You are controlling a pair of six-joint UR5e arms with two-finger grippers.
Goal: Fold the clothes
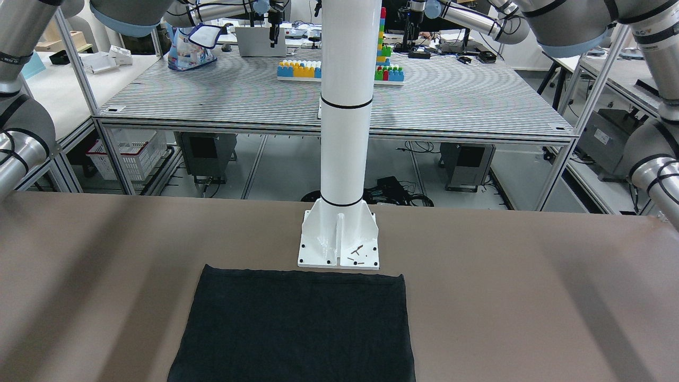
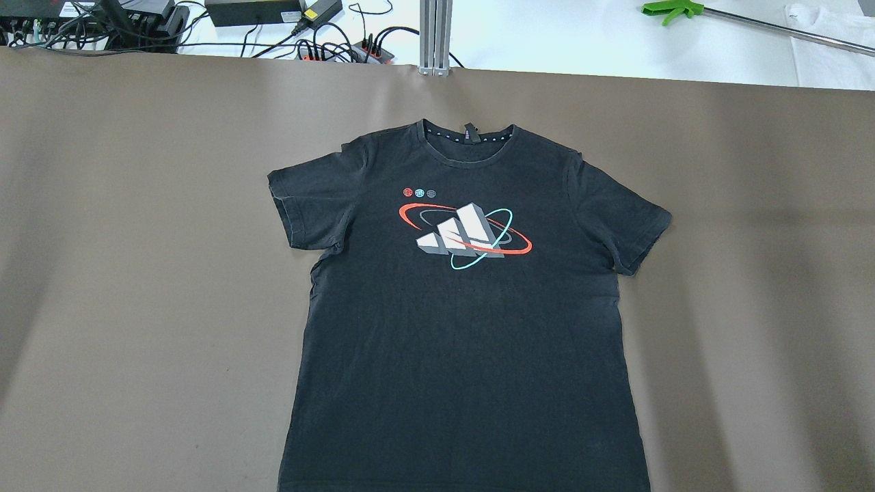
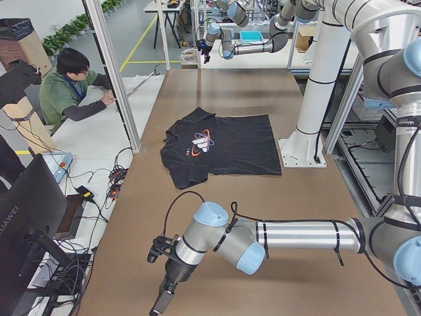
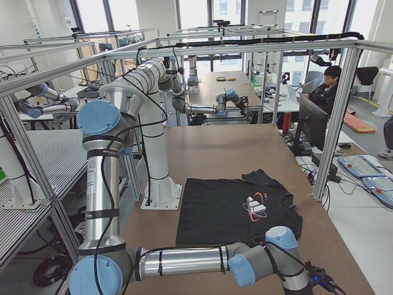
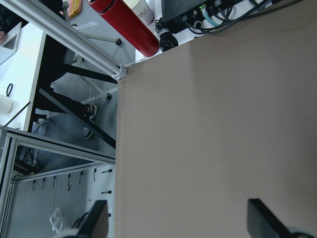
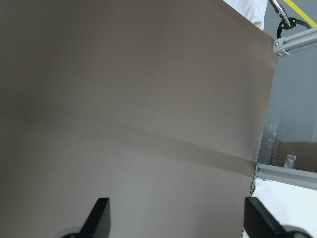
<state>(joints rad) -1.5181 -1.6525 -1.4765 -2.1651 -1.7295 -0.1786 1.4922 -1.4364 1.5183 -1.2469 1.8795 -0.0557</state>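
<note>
Overhead exterior shows the black T-shirt (image 2: 465,342) flat at the middle of the table (image 2: 137,273), collar far, hem toward the robot, long axis running away from it. The left gripper (image 5: 178,220) and right gripper (image 6: 179,218) hang near opposite table ends, well apart from it, neither seemingly nearer. Only the wrist views show both spread wide.
</note>
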